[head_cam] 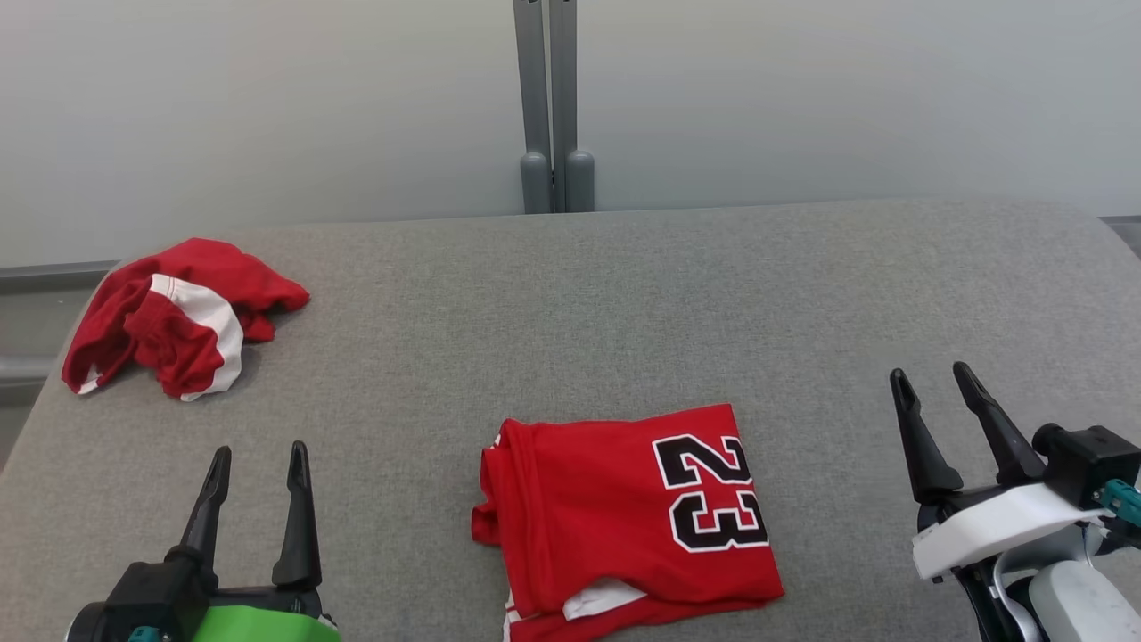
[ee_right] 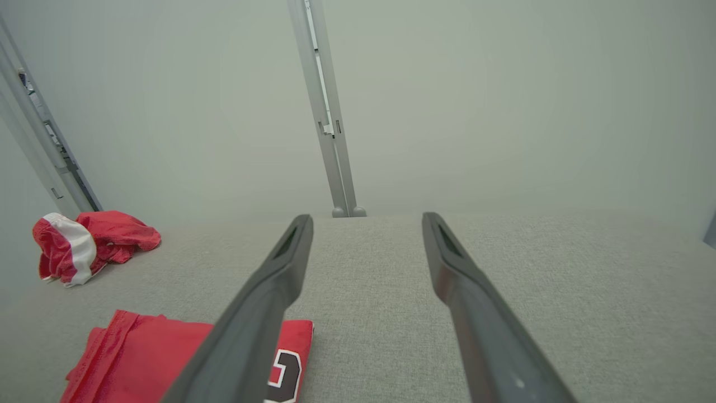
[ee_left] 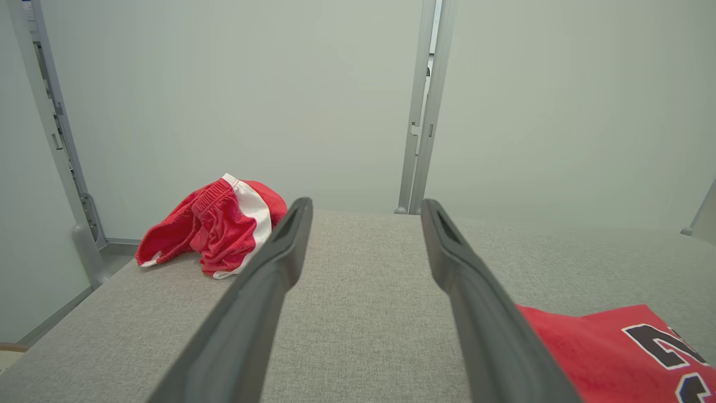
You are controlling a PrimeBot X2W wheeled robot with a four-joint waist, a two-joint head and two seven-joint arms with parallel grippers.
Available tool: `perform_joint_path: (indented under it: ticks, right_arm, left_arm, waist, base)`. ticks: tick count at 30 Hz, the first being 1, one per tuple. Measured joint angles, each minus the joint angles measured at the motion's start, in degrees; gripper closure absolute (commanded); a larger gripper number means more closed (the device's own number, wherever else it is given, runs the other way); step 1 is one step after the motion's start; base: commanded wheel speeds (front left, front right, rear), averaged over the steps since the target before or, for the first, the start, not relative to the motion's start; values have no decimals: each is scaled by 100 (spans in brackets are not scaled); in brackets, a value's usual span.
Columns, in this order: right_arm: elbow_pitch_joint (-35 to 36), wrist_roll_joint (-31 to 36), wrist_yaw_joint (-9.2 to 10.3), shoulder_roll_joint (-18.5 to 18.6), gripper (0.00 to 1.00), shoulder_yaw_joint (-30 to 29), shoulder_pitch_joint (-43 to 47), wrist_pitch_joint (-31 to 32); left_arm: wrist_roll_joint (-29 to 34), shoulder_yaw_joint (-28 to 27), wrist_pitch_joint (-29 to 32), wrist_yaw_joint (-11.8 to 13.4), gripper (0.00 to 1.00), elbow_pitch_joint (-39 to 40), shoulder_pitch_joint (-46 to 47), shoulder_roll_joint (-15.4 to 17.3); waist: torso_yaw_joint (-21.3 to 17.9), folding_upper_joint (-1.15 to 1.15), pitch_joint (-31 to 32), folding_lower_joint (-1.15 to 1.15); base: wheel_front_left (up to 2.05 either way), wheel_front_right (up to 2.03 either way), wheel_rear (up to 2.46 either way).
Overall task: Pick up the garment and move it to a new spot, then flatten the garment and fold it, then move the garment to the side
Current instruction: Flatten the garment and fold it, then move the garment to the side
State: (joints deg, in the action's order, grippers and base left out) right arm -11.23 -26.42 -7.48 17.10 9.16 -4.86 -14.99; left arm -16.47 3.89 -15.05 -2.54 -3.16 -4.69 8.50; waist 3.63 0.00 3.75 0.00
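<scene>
Red mesh with a black-and-white 23 is lying folded into a rough rectangle: the jersey is sitting on the near middle of the grey padded table, its number toward your right and a sliver of white trim peeking out at the near edge. You are, by my reading, facing the last step: the fold looks done, and the jersey is waiting to be carried to the side. Neither arm is touching it. Your left gripper is hovering over the near left of the table and your right gripper over the near right, both with jaws spread wide and holding nothing, the jersey lying between them. For the next move you are needing a grasp that catches every layer at once, probably one gripper at each short edge with a finger sliding under the stack, so the fold is not spilling open while lifting. Further out, the crumpled red and white shorts are bunching at the far left corner; if you are choosing the left side, you are wanting to set down well short of that heap.
</scene>
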Motion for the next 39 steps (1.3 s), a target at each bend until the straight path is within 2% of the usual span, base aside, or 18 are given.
perform_joint_path:
  ticks: [14,23,30,34,39]
  right_arm:
    - [-9,333,0,-141,0,-144,231,-5]
    - [-296,144,0,-133,0,-43,232,55]
    - [-687,-404,0,-148,0,241,44,884]
    - [-951,-680,0,-221,0,485,-282,1490]
    - [-1485,-947,0,-237,0,683,-681,1945]
  left_arm:
    - [274,-305,0,-252,0,-80,-143,-234]
    - [353,-368,0,-352,0,-155,-141,-332]
    - [446,-430,0,-401,0,-15,-126,-396]
    - [471,-452,0,-424,0,-41,-126,-408]
    - [445,-420,0,-450,0,-101,-114,-426]
  waist:
    - [-152,0,29,0]
    - [-88,0,10,0]
    - [151,0,3,0]
    - [372,0,-5,0]
    - [700,0,-27,0]
  base:
    - [0,0,0]
    - [0,0,0]
    - [0,0,0]
    - [0,0,0]
    - [0,0,0]
